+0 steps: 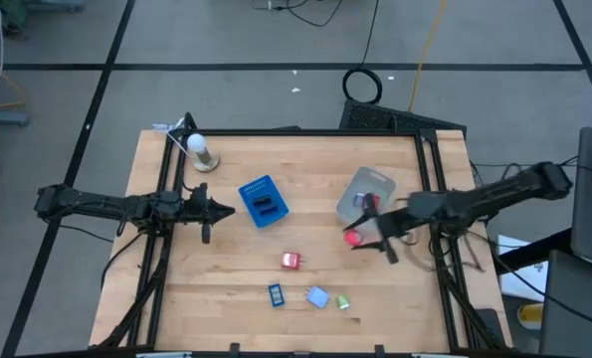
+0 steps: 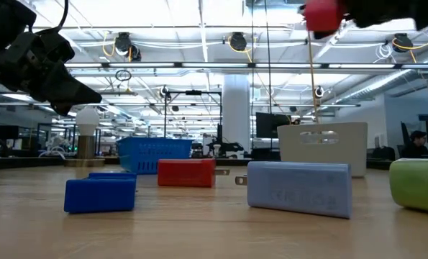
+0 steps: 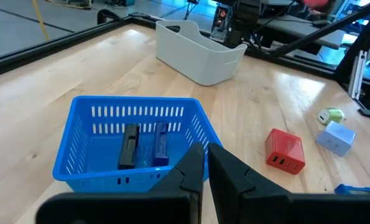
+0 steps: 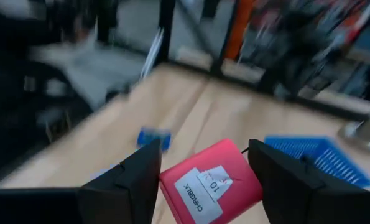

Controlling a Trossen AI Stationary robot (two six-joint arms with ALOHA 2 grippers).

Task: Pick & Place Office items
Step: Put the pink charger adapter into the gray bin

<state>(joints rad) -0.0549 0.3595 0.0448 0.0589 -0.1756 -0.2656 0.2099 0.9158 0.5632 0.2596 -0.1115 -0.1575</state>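
Pinching a red charger block (image 4: 211, 186) across its flat sides, the right tool (image 4: 203, 177) is judged securely loaded: light, rigid, slightly slick.

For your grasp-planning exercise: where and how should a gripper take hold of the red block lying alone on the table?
Grip the red block across its two flat side faces, coming straight down from above. It lies flat with open table all round, clear of the blue tray, and the right gripper looks nearer.
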